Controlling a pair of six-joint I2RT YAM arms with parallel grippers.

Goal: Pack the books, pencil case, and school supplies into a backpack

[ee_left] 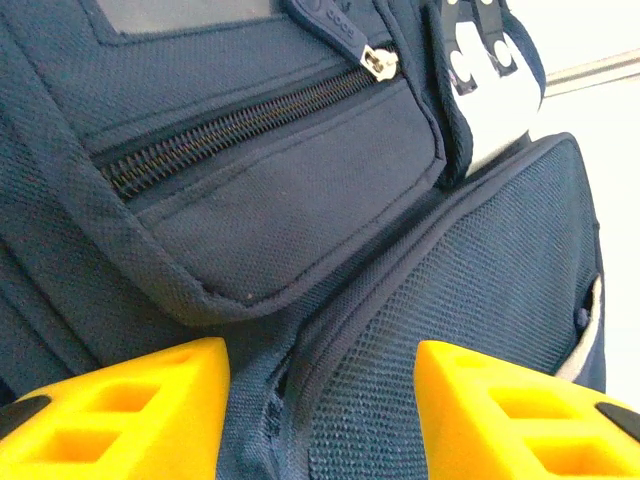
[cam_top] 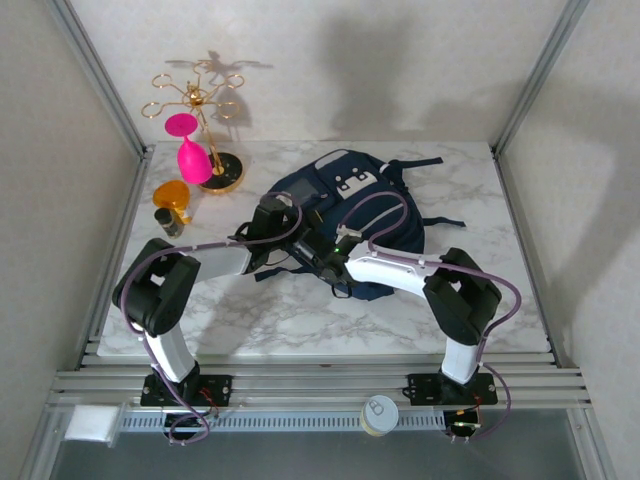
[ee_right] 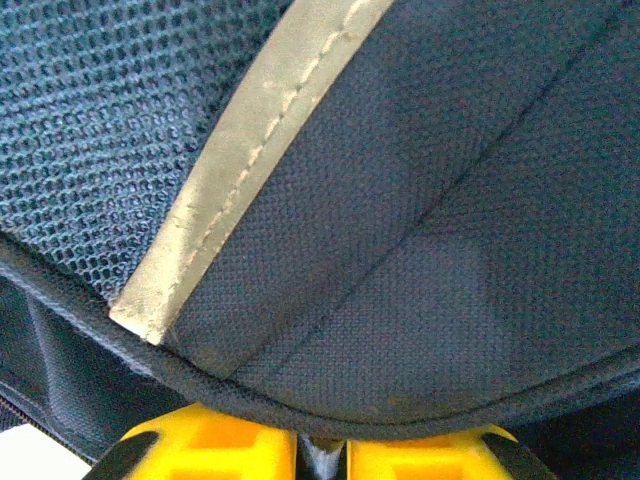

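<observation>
Gold wire stand (cam_top: 200, 100) holding an upturned pink glass (cam_top: 190, 155) sits back left on the white marble table (cam_top: 300, 310), with an orange object (cam_top: 170, 193) and a small dark bottle (cam_top: 170, 222) in front. The navy fabric backpack with grey trim (cam_top: 345, 185) lies mid-table, its near end hidden by both arms. The left gripper (ee_left: 320, 350) stands spread over its mesh pocket. The right gripper (ee_right: 320, 440) is pressed nearly together, pinching a small zipper pull just below its piped hem.
</observation>
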